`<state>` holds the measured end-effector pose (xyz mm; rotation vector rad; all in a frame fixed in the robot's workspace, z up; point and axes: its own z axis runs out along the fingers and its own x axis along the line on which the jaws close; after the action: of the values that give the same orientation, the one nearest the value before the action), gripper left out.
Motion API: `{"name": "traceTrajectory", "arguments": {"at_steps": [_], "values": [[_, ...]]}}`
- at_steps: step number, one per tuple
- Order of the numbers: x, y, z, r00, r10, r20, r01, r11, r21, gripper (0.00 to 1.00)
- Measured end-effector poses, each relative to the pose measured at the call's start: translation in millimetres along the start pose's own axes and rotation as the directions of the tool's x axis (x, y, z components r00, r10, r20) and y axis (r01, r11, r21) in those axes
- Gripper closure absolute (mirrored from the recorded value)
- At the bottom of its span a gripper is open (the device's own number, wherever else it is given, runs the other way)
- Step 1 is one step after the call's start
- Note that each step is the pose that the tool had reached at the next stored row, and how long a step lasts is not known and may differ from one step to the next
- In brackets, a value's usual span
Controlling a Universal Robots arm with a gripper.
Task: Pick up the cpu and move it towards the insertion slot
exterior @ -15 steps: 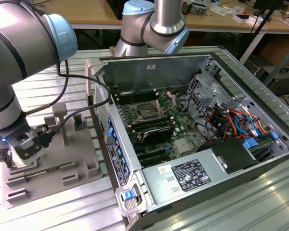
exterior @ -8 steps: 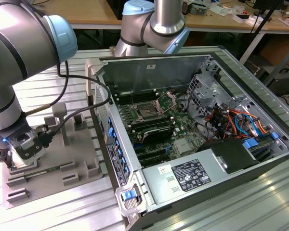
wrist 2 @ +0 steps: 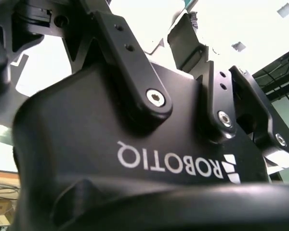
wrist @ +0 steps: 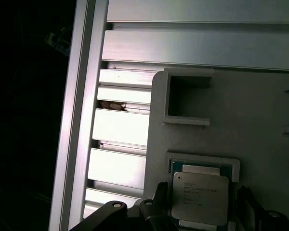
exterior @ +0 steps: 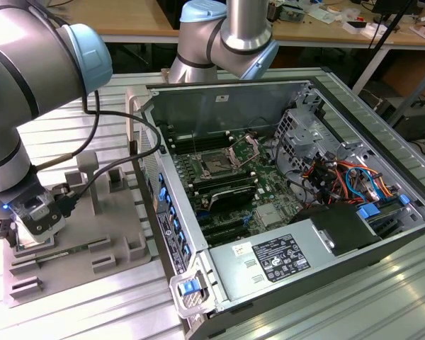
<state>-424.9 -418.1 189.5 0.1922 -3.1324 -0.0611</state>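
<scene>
My hand [exterior: 34, 221] is down over the grey tray [exterior: 78, 228] at the exterior view's left, on the slatted metal surface [exterior: 106, 315]. In the first wrist view the cpu [wrist: 200, 196] lies flat in a square recess of that tray, silvery top up, with a thin green edge around it. My fingers [wrist: 160, 198] stand one on each side of the chip. One is just beside its edge, and the other shows a narrow gap, so my hand is open around the cpu and not clamped on it. The insertion slot [exterior: 217, 167] is well apart from me, inside the open computer case [exterior: 297, 113] towards the exterior view's right. Its dark square centre is bare and its metal frame is swung up.
</scene>
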Motion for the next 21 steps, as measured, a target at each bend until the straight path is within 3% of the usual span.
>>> {"name": "traceTrajectory", "arguments": {"at_steps": [9,13,21], "values": [[0.0,0.4,-2.6,1.0000,0.000,0.0008,0.000,1.0000,-0.0002,0.34],[0.2,0.4,-1.9,1.0000,0.000,0.0016,0.000,1.0000,-0.0099,0.34],[0.2,0.4,-1.8,1.0000,0.000,0.0017,0.000,0.9999,-0.0105,0.35]]}}
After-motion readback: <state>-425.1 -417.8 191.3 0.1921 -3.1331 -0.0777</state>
